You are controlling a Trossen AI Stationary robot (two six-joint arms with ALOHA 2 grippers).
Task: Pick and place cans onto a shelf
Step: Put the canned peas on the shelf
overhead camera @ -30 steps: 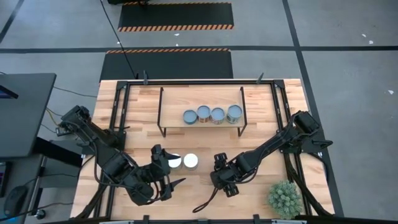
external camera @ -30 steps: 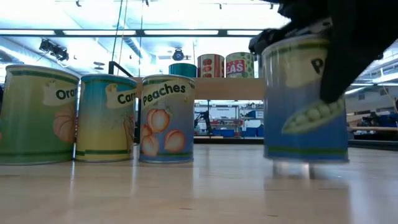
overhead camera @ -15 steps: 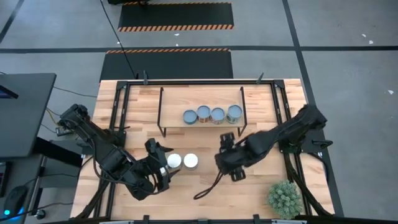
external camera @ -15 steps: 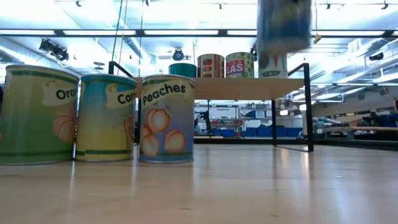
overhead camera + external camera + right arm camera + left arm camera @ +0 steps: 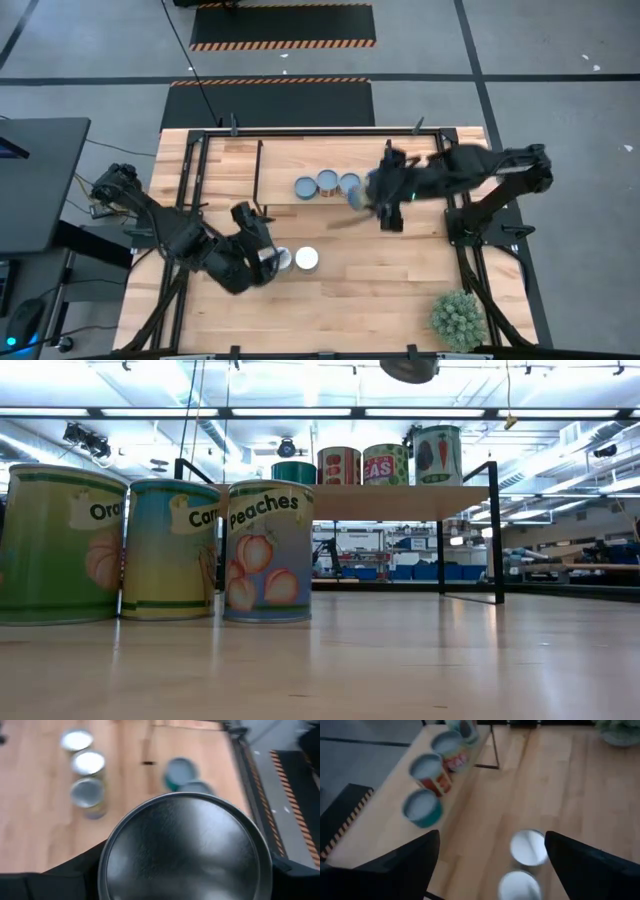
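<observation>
Even, diffuse overhead illumination; the high view is sharp overall, with only short soft shadows under the shelf [image 5: 322, 172] and motion blur smearing the right gripper [image 5: 372, 196] and its held can [image 5: 360, 192]. In the low view, ceiling light strips glare white, the table [image 5: 400, 660] shows a faint sheen, and the near cans [image 5: 268, 550] are crisp while the room behind is softer. Both wrist views are dimmer and blurred: shelf cans [image 5: 422, 807] streak, and the close can top [image 5: 185, 850] reflects dull grey highlights.
</observation>
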